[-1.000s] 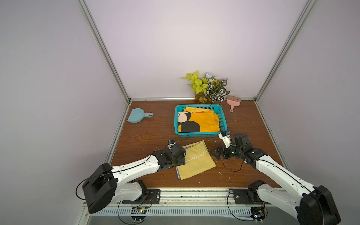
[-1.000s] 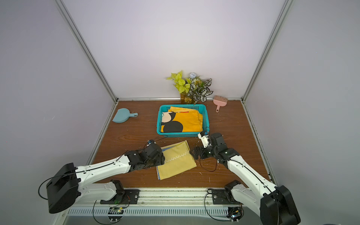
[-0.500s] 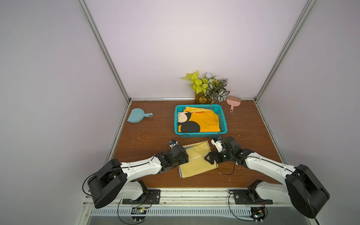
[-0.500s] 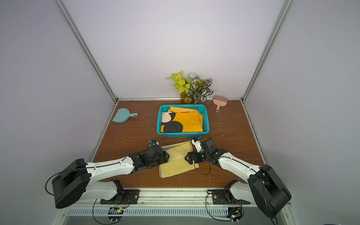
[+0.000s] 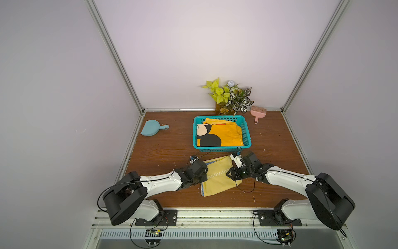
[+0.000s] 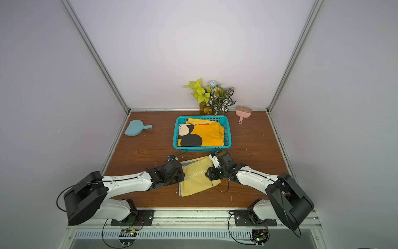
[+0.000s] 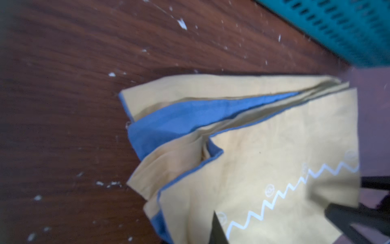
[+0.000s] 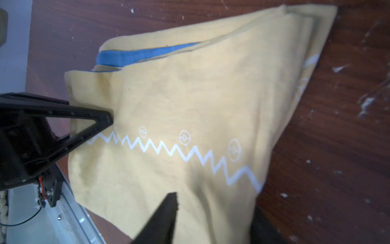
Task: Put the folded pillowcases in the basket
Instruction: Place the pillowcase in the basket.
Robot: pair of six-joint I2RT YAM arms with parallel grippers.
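The right gripper (image 5: 231, 173) has dropped lower from close by and now sits at the edge of the folded pillowcase (image 5: 217, 179), while the left gripper (image 5: 204, 176), already at the opposite edge a second ago, has clamped down on the cloth there. The yellow pillowcase, with its white zigzag line and blue inner layers, spans the gap between the two grippers in both top views, resting on the wooden table (image 5: 163, 151) with its pinched edges raised a little. From the right wrist, the left gripper's black finger (image 8: 92, 118) presses on the far hem, and the right gripper's own finger (image 8: 164, 211) lies over the near part of the cloth. Its jaws straddle the edge, but whether they have pinched it I cannot tell. The basket (image 5: 221, 147) stands just beyond both grippers, apart from the pillowcase, and holds an orange cloth (image 5: 225, 134) with black patches.
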